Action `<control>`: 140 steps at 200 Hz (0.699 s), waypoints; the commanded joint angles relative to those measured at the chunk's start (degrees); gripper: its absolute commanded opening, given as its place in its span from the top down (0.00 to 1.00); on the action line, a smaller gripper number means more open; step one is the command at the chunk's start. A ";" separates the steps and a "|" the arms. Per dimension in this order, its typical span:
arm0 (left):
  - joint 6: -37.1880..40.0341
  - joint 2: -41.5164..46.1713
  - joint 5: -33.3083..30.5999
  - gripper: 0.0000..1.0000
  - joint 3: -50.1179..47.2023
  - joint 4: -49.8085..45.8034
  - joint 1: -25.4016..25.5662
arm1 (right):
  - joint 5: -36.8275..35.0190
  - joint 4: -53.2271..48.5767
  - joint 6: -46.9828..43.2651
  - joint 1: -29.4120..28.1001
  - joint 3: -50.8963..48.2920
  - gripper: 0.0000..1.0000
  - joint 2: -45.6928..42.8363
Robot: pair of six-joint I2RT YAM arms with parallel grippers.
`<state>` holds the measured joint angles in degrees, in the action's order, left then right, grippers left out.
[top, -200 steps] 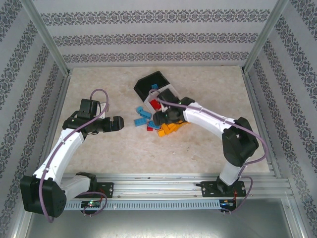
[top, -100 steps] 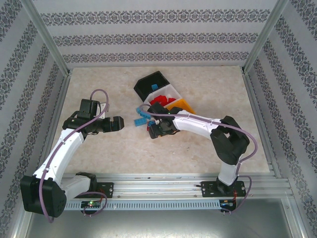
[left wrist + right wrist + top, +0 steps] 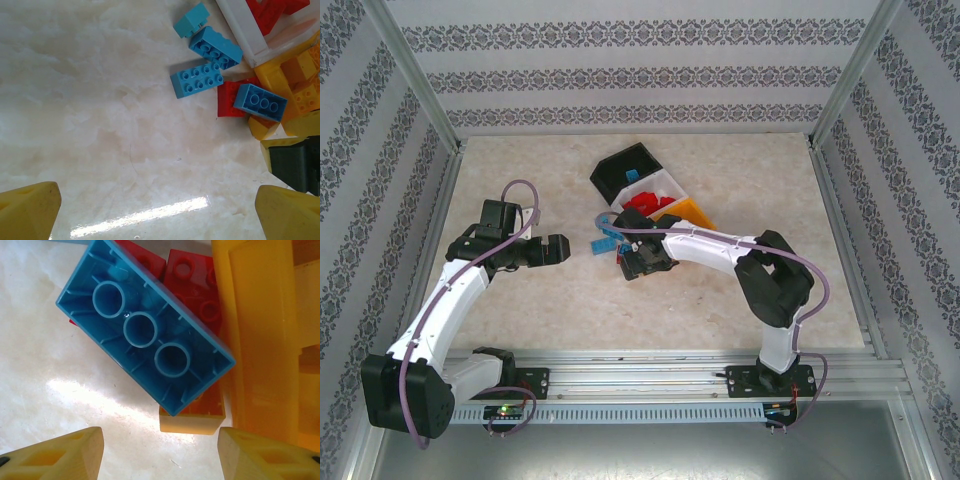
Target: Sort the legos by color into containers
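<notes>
Loose legos lie in a pile left of the bins: blue bricks [image 3: 608, 236] [image 3: 196, 80], red bricks [image 3: 232, 97] and a yellow brick [image 3: 280, 80]. The black bin [image 3: 623, 172], the white bin [image 3: 665, 183] holding red legos, and the orange-yellow bin [image 3: 688, 212] stand in a row at the back. My right gripper [image 3: 638, 262] [image 3: 162, 455] hangs open just above the pile. An upturned blue brick [image 3: 145, 335] lies ahead of its fingertips on a yellow brick [image 3: 192, 417]. My left gripper [image 3: 565, 248] [image 3: 160, 212] is open over bare table, left of the pile.
The orange-yellow bin wall [image 3: 260, 340] rises close on the right of the right fingers. Red bricks [image 3: 192, 285] lie behind the upturned blue one. The white bin corner [image 3: 240, 30] borders the blue bricks. Bare marble table [image 3: 540, 310] spreads to the left and front.
My right gripper has moved a little nearer and down over the loose pile, uncovering the white and orange-yellow bins. The left arm has stayed still.
</notes>
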<state>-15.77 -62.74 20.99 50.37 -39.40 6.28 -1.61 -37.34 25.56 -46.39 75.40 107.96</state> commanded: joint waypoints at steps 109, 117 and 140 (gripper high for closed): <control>0.74 -0.16 0.92 0.00 -0.45 1.25 -0.57 | -0.50 2.08 0.59 -1.08 0.11 0.47 5.33; 0.67 -0.18 0.97 0.00 -0.48 1.25 -0.58 | -0.10 2.46 0.46 -1.33 0.10 0.48 5.25; 0.70 -0.24 0.94 0.00 -0.53 1.25 -0.61 | -0.28 3.57 0.04 -2.51 -0.25 0.48 3.73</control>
<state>-15.77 -62.74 20.99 50.37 -39.38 6.26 -2.39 -35.70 25.56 -47.18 76.03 109.91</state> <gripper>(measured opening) 0.999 0.518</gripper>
